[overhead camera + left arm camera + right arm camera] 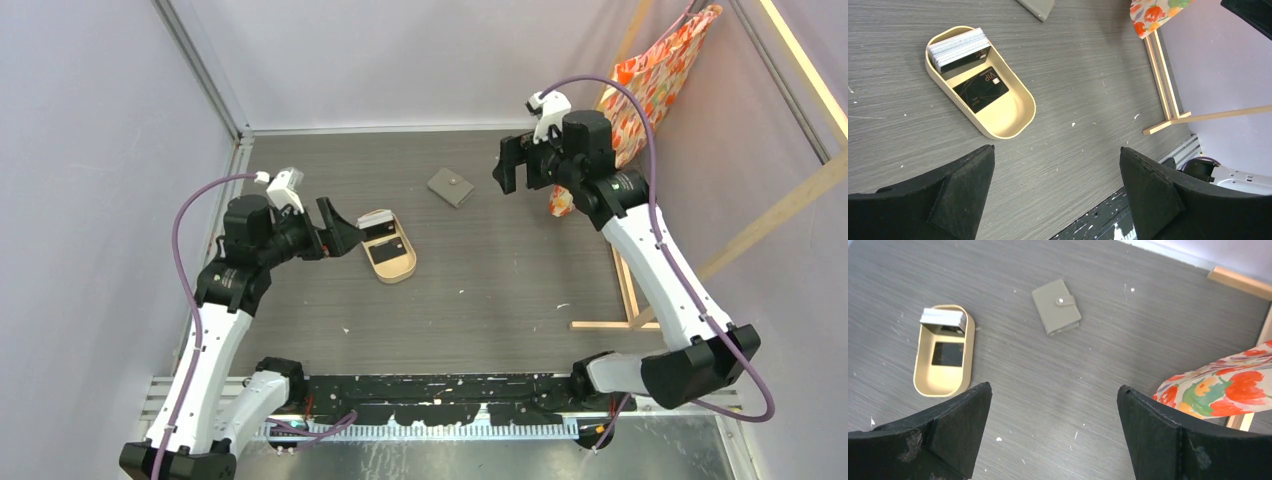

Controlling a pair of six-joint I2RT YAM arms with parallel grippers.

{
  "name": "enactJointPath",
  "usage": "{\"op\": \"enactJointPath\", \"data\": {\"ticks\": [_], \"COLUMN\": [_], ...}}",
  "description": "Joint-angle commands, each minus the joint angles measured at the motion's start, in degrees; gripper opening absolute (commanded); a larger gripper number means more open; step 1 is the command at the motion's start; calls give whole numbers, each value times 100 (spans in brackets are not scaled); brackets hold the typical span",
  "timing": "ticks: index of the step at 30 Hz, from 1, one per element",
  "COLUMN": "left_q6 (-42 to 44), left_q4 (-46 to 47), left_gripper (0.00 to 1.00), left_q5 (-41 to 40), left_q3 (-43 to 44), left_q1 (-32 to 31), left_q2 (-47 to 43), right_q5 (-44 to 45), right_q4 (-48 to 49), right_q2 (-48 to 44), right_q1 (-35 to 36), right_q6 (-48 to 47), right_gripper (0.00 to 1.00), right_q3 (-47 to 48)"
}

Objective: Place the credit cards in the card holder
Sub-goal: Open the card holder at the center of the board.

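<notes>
**In the tan tray (996, 134), credit cards (958, 49) sit just beside the left gripper (1055, 152)**

A pale stack stands on edge at the tray's end nearest that gripper. One black card (980, 89) lies flat on the tray floor, its long axis across the tray's length. The left gripper's jaws are spread wide and hold nothing, and it is clearly the nearer arm. The card holder (1056, 306) lies snapped shut on the table (1108, 365), well apart from the tray. The right gripper (1054, 390) hovers near it, equally wide and empty.
</notes>
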Motion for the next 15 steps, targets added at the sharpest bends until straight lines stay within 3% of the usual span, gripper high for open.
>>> {"op": "enactJointPath", "data": {"ticks": [1,3,7,10,15], "left_q6": [-166,-257,-1115,-1371,-791], "left_q4": [438,732,1928,2606,2530], "left_gripper": [99,100,100,100,100], "left_q5": [164,162,425,613,-253], "left_q3": [-181,-379,-1126,-1549,-1698], "left_q1": [33,33,33,33,-484], "left_q2": [-88,-134,-101,84,216], "right_q5": [318,119,-1346,-1982,-1805], "right_q4": [428,505,191,117,-697], "right_q2": [297,427,912,1510,3000], "right_q1": [30,-4,-61,-60,-57], "right_q6": [335,146,-1099,-1450,-1487], "right_gripper": [100,100,100,100,100], "right_q3": [-251,-231,-7,288,1559]}}
